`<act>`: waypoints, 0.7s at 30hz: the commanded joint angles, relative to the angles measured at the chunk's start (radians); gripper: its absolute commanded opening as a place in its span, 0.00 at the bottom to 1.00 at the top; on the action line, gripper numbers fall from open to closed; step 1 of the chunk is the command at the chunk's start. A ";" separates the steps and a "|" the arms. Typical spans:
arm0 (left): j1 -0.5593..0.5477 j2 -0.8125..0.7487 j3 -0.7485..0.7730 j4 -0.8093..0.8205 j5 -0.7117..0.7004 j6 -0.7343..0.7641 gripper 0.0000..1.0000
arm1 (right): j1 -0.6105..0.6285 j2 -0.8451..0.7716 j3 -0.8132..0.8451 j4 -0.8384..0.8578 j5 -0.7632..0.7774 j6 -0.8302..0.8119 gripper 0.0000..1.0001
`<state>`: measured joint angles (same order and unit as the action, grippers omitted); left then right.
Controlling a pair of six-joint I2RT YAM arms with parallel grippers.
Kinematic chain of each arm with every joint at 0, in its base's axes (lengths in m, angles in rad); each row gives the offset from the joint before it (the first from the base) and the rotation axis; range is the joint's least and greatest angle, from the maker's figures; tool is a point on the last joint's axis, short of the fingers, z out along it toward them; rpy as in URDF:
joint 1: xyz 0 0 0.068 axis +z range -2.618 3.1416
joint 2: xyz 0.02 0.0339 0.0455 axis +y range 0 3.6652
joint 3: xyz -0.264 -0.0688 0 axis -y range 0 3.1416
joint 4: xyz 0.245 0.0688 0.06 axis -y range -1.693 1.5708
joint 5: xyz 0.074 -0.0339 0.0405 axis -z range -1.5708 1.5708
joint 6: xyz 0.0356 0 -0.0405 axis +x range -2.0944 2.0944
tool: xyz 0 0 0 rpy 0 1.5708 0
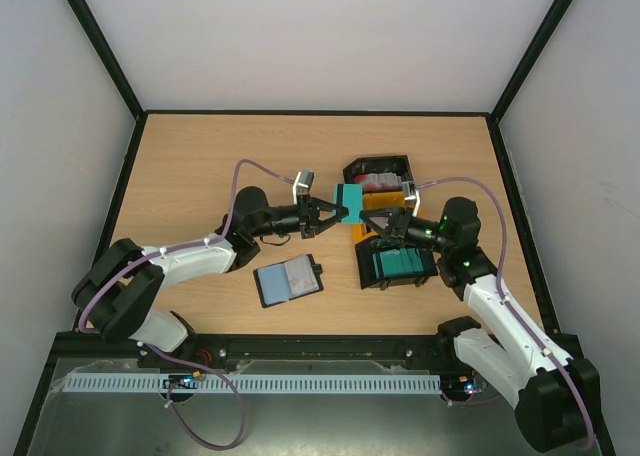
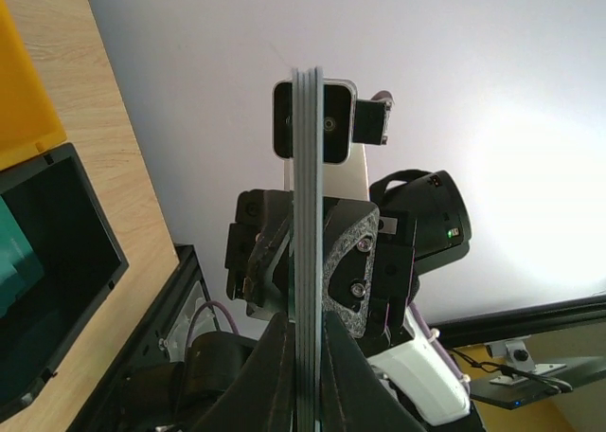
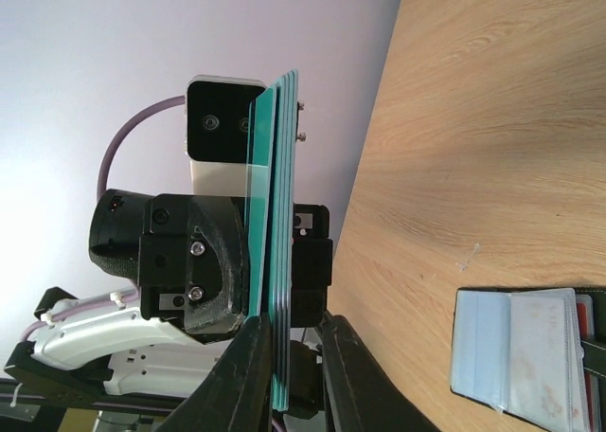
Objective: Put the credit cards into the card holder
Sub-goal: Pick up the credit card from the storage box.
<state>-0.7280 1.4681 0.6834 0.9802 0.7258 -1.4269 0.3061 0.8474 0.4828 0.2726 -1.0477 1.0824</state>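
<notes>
Left hand (image 1: 335, 213) is clamped tight on a stack of teal credit cards (image 1: 350, 198), held flat above the counter (image 1: 200, 156), beyond the card holder (image 1: 290, 280) and a little to its right. My right hand (image 1: 372, 221) meets the same stack from the opposite side. On its wrist view its fingers (image 3: 241, 375) straddle the cards with what looks like a sliver of space on one side, so I cannot tell whether it grips them or only brackets them.

The card holder lies open and flat on the counter, inner pockets facing up, well apart from both hands and closer to the arm bases than either. Its long axis runs roughly left to right across the counter, slightly tilted. From the stack it lies down and back toward me, on the left arm's side, so I judge the left arm the nearer one for the trip. The stack lies flat, as the pockets do, so a card will not have to be tipped over before it can slide in. I cannot make out which way the pockets open.

More teal cards sit in a black bin (image 1: 362, 271) just right of the card holder
</notes>
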 commanded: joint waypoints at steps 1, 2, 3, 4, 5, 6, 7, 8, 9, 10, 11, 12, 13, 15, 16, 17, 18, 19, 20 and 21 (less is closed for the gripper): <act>-0.056 -0.038 0.070 0.110 0.095 0.046 0.03 | 0.010 0.036 -0.018 0.004 -0.032 0.020 0.16; -0.059 -0.038 0.075 0.095 0.095 0.056 0.03 | 0.010 0.037 -0.016 0.011 -0.034 0.022 0.16; -0.060 -0.038 0.078 0.080 0.094 0.065 0.03 | 0.011 0.039 -0.014 0.013 -0.037 0.023 0.17; -0.061 -0.038 0.080 0.066 0.093 0.072 0.03 | 0.011 0.039 -0.012 0.019 -0.039 0.026 0.17; -0.062 -0.038 0.082 0.055 0.092 0.077 0.03 | 0.011 0.038 -0.011 0.025 -0.040 0.031 0.18; -0.063 -0.038 0.084 0.043 0.092 0.083 0.03 | 0.010 0.038 -0.009 0.030 -0.040 0.034 0.18; -0.064 -0.037 0.084 0.033 0.091 0.088 0.03 | 0.010 0.037 -0.006 0.035 -0.041 0.038 0.19; -0.065 -0.037 0.086 0.023 0.089 0.093 0.03 | 0.011 0.036 -0.007 0.040 -0.041 0.042 0.19; -0.066 -0.034 0.088 0.012 0.089 0.099 0.03 | 0.011 0.036 -0.006 0.044 -0.041 0.045 0.19; -0.067 -0.034 0.091 -0.001 0.092 0.106 0.03 | 0.010 0.037 -0.006 0.048 -0.041 0.051 0.19; -0.069 -0.035 0.095 -0.013 0.093 0.115 0.03 | 0.011 0.038 -0.006 0.048 -0.040 0.053 0.18; -0.071 -0.036 0.097 -0.021 0.093 0.120 0.03 | 0.011 0.039 -0.004 0.049 -0.040 0.056 0.18; -0.073 -0.038 0.097 -0.024 0.093 0.124 0.03 | 0.012 0.041 -0.004 0.048 -0.038 0.059 0.17; -0.074 -0.046 0.097 -0.021 0.097 0.127 0.03 | 0.011 0.043 -0.004 0.038 -0.024 0.062 0.13; -0.077 -0.051 0.098 -0.015 0.099 0.128 0.03 | 0.011 0.045 -0.003 0.027 -0.013 0.062 0.08; -0.078 -0.058 0.096 -0.010 0.101 0.129 0.03 | 0.011 0.047 -0.003 0.016 -0.001 0.060 0.07; -0.079 -0.063 0.095 -0.003 0.103 0.130 0.03 | 0.011 0.050 -0.005 0.007 0.007 0.056 0.06; -0.081 -0.072 0.094 0.008 0.105 0.131 0.03 | 0.011 0.055 -0.005 -0.001 0.014 0.052 0.06; -0.081 -0.080 0.093 0.018 0.108 0.129 0.03 | 0.012 0.061 -0.007 -0.006 0.016 0.049 0.06; -0.083 -0.087 0.093 0.031 0.111 0.128 0.03 | 0.011 0.066 -0.010 -0.006 0.019 0.048 0.06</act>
<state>-0.7311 1.4509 0.7208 0.8688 0.7101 -1.3193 0.2939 0.8730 0.4831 0.3077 -1.0554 1.1378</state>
